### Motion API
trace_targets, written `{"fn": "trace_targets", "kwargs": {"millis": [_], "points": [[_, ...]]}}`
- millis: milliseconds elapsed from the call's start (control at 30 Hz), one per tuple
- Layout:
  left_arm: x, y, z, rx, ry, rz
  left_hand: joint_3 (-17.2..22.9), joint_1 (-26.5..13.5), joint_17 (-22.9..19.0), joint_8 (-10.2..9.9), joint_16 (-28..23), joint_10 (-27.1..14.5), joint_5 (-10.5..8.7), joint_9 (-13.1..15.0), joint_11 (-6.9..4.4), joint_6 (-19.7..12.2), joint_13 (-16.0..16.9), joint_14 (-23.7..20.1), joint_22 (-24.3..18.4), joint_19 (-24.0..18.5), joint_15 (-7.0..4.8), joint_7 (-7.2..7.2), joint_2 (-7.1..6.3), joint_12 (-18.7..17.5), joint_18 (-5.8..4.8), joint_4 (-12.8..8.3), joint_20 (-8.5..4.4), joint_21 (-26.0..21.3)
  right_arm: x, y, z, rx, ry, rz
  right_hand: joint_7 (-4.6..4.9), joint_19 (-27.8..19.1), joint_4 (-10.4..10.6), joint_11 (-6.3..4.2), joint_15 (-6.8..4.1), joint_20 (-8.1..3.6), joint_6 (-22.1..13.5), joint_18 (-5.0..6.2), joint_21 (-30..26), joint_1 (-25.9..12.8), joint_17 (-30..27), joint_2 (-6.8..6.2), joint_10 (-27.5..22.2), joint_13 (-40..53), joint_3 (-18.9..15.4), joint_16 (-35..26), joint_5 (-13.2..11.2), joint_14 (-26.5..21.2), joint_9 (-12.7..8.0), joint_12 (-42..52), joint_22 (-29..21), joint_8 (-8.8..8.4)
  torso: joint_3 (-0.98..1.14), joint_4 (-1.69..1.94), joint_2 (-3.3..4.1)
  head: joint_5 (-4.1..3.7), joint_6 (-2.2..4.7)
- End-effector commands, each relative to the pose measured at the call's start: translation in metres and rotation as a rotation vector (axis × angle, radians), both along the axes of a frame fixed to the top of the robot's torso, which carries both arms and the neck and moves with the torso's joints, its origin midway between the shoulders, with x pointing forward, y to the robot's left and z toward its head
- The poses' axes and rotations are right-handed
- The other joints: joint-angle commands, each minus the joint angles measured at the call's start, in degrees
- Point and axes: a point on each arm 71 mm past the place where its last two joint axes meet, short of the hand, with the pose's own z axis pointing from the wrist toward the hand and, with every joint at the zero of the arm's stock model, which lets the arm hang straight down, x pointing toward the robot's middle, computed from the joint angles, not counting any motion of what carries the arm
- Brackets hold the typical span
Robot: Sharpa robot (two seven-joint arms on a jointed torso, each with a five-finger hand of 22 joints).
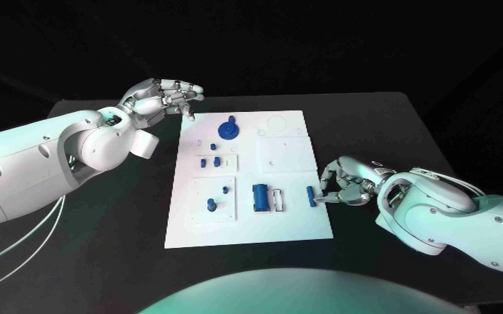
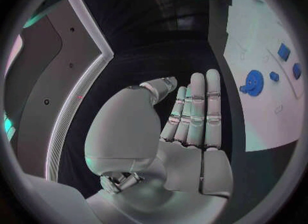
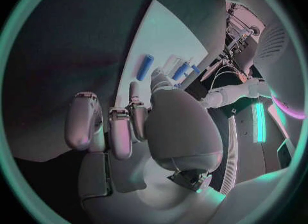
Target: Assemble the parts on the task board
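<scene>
One white task board point(image 1: 283, 227) lies on one black table point(image 1: 388, 118), with two silver hands beside it: the left hand point(image 1: 163, 98) at the board's eleven o'clock corner and the right hand point(image 1: 346, 181) at its four o'clock edge. Eight blue parts show on the board: one round part point(image 1: 229, 128) toward twelve o'clock, three small pieces point(image 1: 210, 160) at nine o'clock, two small pieces point(image 1: 217, 195) at seven o'clock, one larger block point(image 1: 259, 195) near six o'clock, and one slim piece point(image 1: 310, 195) at four o'clock.
</scene>
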Motion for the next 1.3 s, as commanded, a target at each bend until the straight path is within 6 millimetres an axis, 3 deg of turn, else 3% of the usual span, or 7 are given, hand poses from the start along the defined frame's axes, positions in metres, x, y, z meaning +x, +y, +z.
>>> {"fn": "trace_targets", "kwargs": {"millis": [33,333,867,1067,1300], "points": [[0.0,-0.001,0.001,-0.005,-0.002,-0.015,0.2,-0.1,0.0,0.2,-0.1,-0.5,0.3,-0.1,-0.02,-0.5,-0.1,-0.5,-0.1,0.2,-0.03,0.62,0.02,0.3,0.41,0.0,0.06,-0.3,0.002,0.002,-0.003,-0.056,-0.012,-0.005,0.3,0.0,0.1,0.38,0.43,0.42,0.0,0.27,-0.1,-0.9,8.2,-0.08,0.2,4.4,0.5,-0.3,-0.2,4.7,-0.1,-0.2,9.9,-0.4,-0.06,0.18,0.01,0.0,0.03],[-0.001,0.0,0.001,-0.004,-0.001,-0.015,0.2,-0.1,0.0,0.2,-0.1,-0.5,0.3,-0.1,-0.02,-0.5,-0.1,-0.5,-0.1,0.2,-0.03,0.62,0.02,0.3,0.41,0.0,0.06,-0.3,0.003,0.01,-0.008,-0.055,-0.006,-0.013,0.05,0.2,0.0,0.22,0.36,0.48,1.5,0.25,0.1,-2.5,8.4,-0.42,0.4,4.7,1.9,-0.2,-0.2,4.7,0.0,0.2,10.0,-0.74,-0.1,0.02,0.11,0.02,-0.07],[-0.001,-0.001,0.001,-0.005,0.0,-0.018,0.2,-0.1,0.0,0.2,-0.1,-0.5,0.3,-0.1,-0.02,-0.5,-0.1,-0.5,-0.1,0.2,-0.03,0.62,0.02,0.3,0.41,0.0,0.06,-0.3,0.005,0.015,-0.02,-0.095,0.037,-0.008,-0.38,0.2,-0.1,-0.14,0.1,0.32,2.8,0.25,0.2,-2.6,8.5,-0.83,0.5,4.8,2.9,-0.2,-0.2,4.8,0.4,0.2,10.0,-0.42,-0.07,0.06,-0.03,0.1,-0.29],[-0.001,-0.001,0.001,-0.006,0.0,-0.019,0.2,-0.2,0.0,0.2,-0.1,-0.5,0.3,0.0,-0.02,-0.5,-0.1,-0.5,-0.1,0.2,-0.03,0.61,0.04,0.4,0.4,0.0,0.06,-0.4,0.004,0.02,-0.026,-0.116,0.048,0.005,-0.5,0.3,-1.5,-0.31,-0.08,0.1,2.8,0.23,0.1,1.6,8.4,-2.21,0.4,4.7,4.9,-0.3,-0.2,4.7,0.7,0.0,10.0,-0.85,-0.07,0.08,-0.05,0.0,-0.29],[-0.001,-0.001,0.001,-0.006,-0.001,-0.019,0.2,-0.2,0.0,0.2,-0.1,-0.5,0.3,0.0,-0.02,-0.5,-0.1,-0.5,-0.1,0.2,-0.03,0.61,0.04,0.4,0.4,0.0,0.06,-0.4,0.002,0.023,-0.03,-0.148,0.062,0.021,-0.62,0.3,-3.2,-0.45,-0.19,-0.01,3.4,0.19,0.3,5.9,8.5,-2.41,0.3,4.8,7.2,-0.2,-0.2,4.8,0.7,-0.1,10.1,-1.47,-0.13,0.03,-0.06,-0.05,-0.27]]}}
